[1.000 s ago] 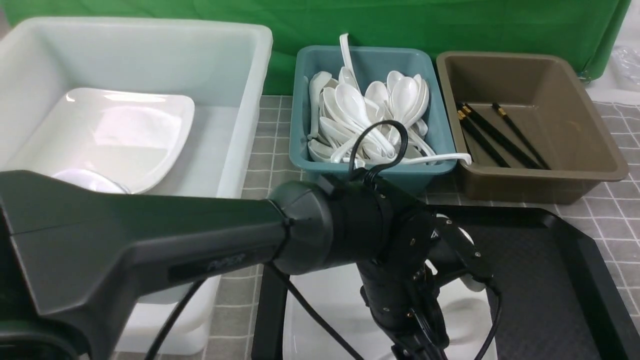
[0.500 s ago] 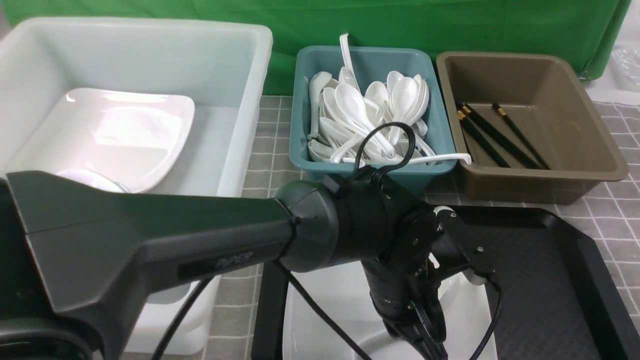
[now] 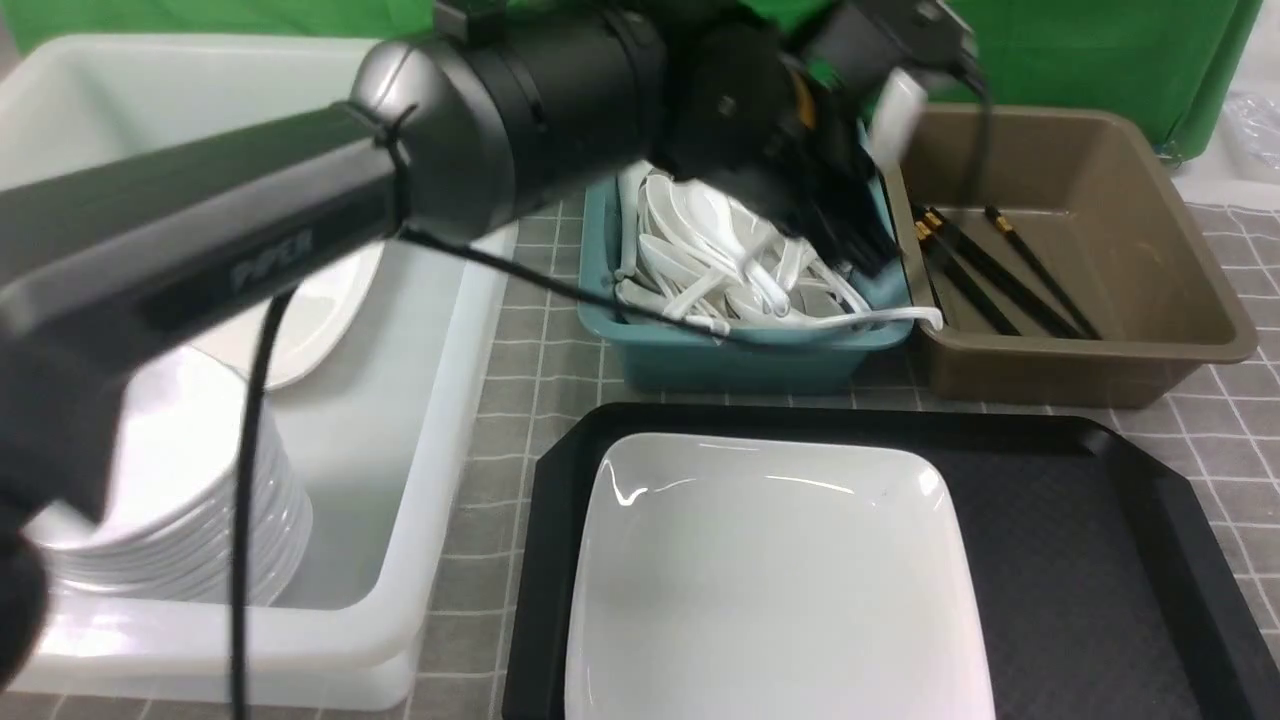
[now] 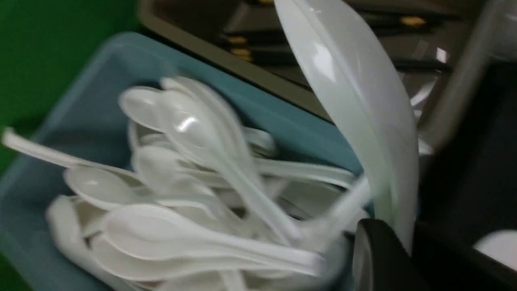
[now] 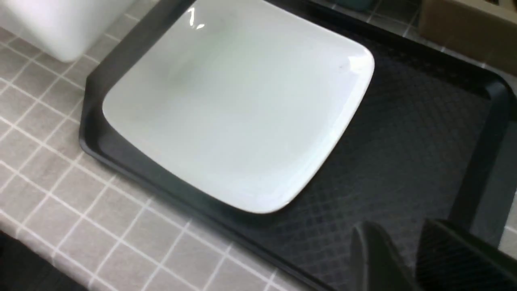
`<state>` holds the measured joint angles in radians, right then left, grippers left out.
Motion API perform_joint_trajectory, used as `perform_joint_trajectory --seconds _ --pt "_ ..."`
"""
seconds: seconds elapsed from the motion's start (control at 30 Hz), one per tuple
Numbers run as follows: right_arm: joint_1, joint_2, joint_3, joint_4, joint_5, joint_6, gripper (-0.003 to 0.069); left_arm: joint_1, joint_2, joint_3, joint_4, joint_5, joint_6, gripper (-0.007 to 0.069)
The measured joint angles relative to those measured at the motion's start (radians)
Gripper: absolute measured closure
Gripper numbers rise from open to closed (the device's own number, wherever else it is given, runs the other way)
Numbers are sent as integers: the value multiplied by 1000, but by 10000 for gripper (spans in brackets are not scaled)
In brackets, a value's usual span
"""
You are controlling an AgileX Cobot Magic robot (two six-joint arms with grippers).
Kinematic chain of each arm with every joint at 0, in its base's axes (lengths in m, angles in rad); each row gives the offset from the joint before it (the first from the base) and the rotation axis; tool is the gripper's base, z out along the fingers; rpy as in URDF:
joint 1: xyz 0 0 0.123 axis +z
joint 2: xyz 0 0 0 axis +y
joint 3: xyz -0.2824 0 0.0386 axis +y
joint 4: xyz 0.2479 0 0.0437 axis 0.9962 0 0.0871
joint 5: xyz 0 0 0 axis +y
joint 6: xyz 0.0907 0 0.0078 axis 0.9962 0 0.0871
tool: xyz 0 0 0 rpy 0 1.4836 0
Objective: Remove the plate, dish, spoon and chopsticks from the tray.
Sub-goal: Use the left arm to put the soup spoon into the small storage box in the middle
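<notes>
The large white square plate (image 3: 770,570) lies on the left half of the black tray (image 3: 1090,560); it also shows in the right wrist view (image 5: 238,105). My left gripper (image 3: 880,75) is high over the blue tub's far right corner, shut on a white spoon (image 3: 897,115). In the left wrist view the spoon (image 4: 355,105) stands up between the two black fingers (image 4: 379,258). Black chopsticks (image 3: 990,270) lie in the brown tub. My right gripper (image 5: 408,258) hangs over the tray's bare right part (image 5: 404,133), jaws slightly apart and empty.
A blue tub (image 3: 740,355) holds several white spoons. A brown tub (image 3: 1180,300) stands to its right. A large white bin (image 3: 430,330) at left holds a stack of small white dishes (image 3: 170,520) and another plate. A grey checked cloth covers the table.
My left arm has risen from low over the tray to high over the blue tub, carrying the spoon. The plate on the tray is now uncovered.
</notes>
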<state>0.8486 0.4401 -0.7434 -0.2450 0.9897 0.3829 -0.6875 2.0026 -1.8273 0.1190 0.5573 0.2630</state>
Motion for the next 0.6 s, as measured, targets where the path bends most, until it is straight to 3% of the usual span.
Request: perform_joint_trajectory --seconds 0.17,0.3,0.43,0.5,0.53,0.57,0.6 --pt "0 0 0 52 -3 13 452 98 115 -57 -3 -44 -36 252" --pt "0 0 0 65 -5 7 450 102 84 -60 -30 55 -85 60" --pt "0 0 0 64 -23 -14 450 85 -4 -60 -36 205 -30 56" --pt "0 0 0 63 -46 -30 450 60 -119 -14 -38 298 33 159" --pt "0 0 0 63 -50 -33 450 58 -139 0 -39 302 46 170" --pt "0 0 0 63 -66 -39 449 35 -222 68 -56 333 125 285" --pt "0 0 0 63 -67 -41 449 32 -242 89 -61 338 151 299"
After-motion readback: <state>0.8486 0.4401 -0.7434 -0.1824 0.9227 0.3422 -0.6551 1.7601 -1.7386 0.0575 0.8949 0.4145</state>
